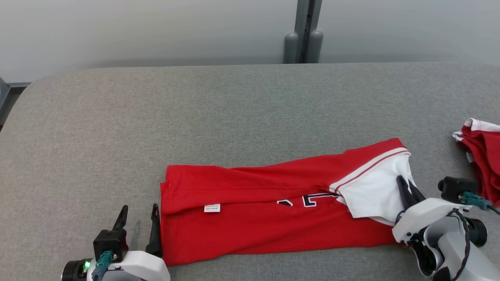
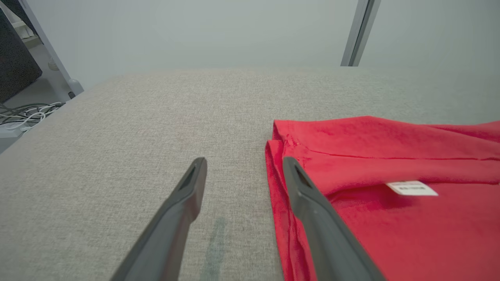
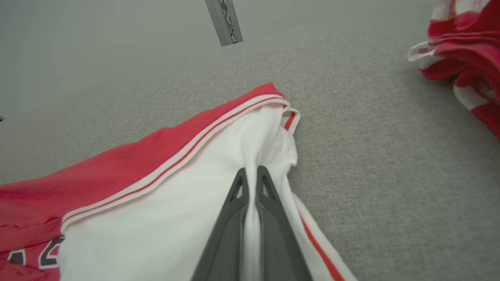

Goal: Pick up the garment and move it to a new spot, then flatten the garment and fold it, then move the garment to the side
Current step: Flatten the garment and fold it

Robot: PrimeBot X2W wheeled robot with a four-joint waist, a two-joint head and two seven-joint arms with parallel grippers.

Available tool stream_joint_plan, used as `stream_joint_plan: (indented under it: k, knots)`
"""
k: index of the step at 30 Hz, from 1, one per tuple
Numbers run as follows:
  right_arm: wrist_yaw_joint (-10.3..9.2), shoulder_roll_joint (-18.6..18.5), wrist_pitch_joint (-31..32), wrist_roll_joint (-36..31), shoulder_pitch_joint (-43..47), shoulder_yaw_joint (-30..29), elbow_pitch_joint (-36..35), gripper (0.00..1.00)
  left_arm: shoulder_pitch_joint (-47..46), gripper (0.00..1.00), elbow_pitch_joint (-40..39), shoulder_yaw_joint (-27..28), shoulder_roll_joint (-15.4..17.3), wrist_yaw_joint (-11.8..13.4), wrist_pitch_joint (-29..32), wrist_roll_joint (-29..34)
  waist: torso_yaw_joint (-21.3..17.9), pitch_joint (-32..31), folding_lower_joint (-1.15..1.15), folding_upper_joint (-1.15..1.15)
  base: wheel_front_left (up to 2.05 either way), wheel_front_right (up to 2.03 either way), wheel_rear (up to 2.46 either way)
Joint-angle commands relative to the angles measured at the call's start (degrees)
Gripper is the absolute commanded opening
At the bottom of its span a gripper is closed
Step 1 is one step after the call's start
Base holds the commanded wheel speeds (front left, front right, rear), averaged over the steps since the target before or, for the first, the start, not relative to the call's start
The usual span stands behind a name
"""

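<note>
Head view, right end effector (image 1: 404, 183) clamped on garment (image 1: 254, 228) edge, left end effector (image 1: 140, 207) apart (grey table (image 1: 195, 109) beyond)

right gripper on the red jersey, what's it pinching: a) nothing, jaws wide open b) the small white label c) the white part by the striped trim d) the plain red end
C: the right gripper is shut with a fold of the white part of the red jersey between its fingers, while the label lies untouched nearer the open left gripper.
</note>
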Motion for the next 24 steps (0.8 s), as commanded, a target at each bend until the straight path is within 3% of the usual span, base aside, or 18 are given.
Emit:
stream_joint_plan:
  k: [1, 13, 18, 24]
  knots:
    - [-0.28, -0.60, -0.68, 0.38, -0.40, -0.13, -0.54, 0.00, -0.76, 1.00, -0.13, -0.01, 0.21, -0.01, -0.22, -0.28, -0.34, -0.16, 0.00, 0.00, 0.00, 0.00, 0.00]
    - [-0.15, 0.97, 1.63, 5.75, 3.83, 12.61, -19.88, 0.00, -0.05, 1.00, 0.43, -2.51, 0.21, -0.08, -0.21, -1.22, -0.20, -1.50, 0.00, 0.00, 0.00, 0.00, 0.00]
    - [-0.15, 1.37, 4.67, 8.04, 4.84, 17.72, -25.27, 0.00, -0.01, 1.00, 0.55, -4.23, 0.21, -0.31, -0.21, -1.24, 2.60, -1.72, 0.00, 0.00, 0.00, 0.00, 0.00]
    - [-0.15, 2.95, 6.10, 9.56, 4.66, 21.62, -26.47, 0.00, -0.63, 1.00, 0.22, -6.13, 0.23, -0.37, -0.22, -1.24, 7.98, -1.39, 0.00, 0.00, 0.00, 0.00, 0.00]
